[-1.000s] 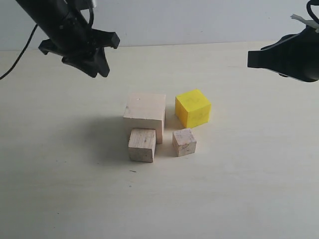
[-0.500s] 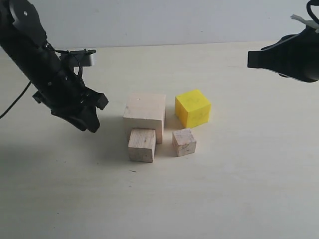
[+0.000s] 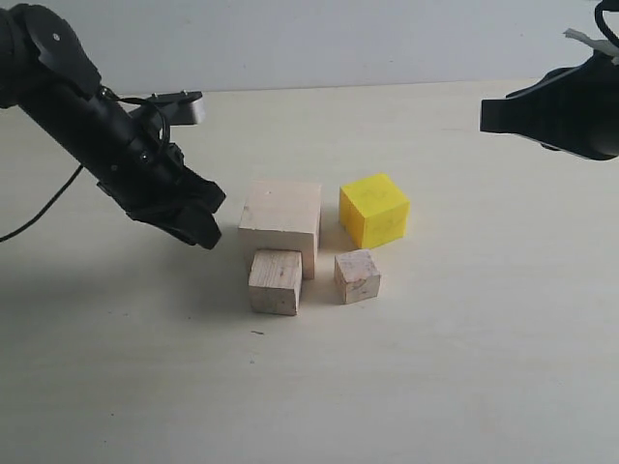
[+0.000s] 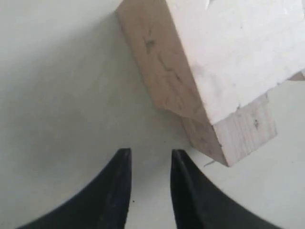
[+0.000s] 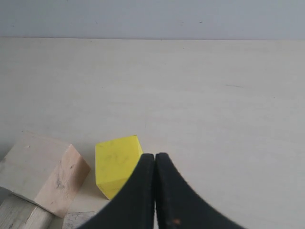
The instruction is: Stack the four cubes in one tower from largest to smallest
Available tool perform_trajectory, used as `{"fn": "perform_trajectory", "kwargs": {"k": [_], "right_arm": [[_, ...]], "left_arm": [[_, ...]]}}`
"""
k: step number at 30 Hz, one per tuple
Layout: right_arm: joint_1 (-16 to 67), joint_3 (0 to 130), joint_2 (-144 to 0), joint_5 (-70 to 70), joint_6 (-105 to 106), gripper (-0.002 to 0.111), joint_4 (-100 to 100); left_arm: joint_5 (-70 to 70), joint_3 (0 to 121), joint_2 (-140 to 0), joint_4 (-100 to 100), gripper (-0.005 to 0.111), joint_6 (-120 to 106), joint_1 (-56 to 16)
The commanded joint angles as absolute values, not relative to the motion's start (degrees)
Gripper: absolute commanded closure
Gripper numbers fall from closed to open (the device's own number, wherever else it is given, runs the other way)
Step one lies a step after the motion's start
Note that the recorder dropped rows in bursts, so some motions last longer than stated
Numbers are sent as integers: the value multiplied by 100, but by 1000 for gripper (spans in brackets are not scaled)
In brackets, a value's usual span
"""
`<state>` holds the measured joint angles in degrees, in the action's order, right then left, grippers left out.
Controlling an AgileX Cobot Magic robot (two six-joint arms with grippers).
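Note:
The four cubes sit apart on the table, none stacked. The large pale cube [image 3: 281, 224] has the medium pale cube [image 3: 276, 281] touching its front. The yellow cube [image 3: 374, 209] stands to its right, and the small pale cube [image 3: 357, 276] lies in front of the yellow one. My left gripper [image 3: 206, 220] hangs low just left of the large cube [image 4: 224, 62], open, with only bare table between its fingers [image 4: 119, 186]. My right gripper [image 3: 495, 114] hovers high at the right, shut and empty, with the yellow cube [image 5: 116, 162] showing past its fingertips.
The pale table [image 3: 435, 387] runs back to a grey wall [image 3: 338, 39]. The left arm's cable [image 3: 39, 217] trails off to the left.
My left arm dropped from high at the back left and then moved right, ending close beside the large cube. The right arm and all cubes stayed still.

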<state>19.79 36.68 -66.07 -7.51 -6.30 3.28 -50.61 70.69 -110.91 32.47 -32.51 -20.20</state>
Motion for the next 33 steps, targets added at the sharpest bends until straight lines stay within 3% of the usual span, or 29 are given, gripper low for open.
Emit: {"fn": "perform_trajectory", "kwargs": {"k": [1, 33], "right_arm": [[1995, 3706, -6600, -720, -630, 108, 307], [1995, 3706, -6600, -720, -630, 108, 307]], "left_arm": [[-5023, 7060, -11307, 3657, 77, -3691, -2009], [-4651, 7129, -11339, 4197, 77, -4063, -2009]]}}
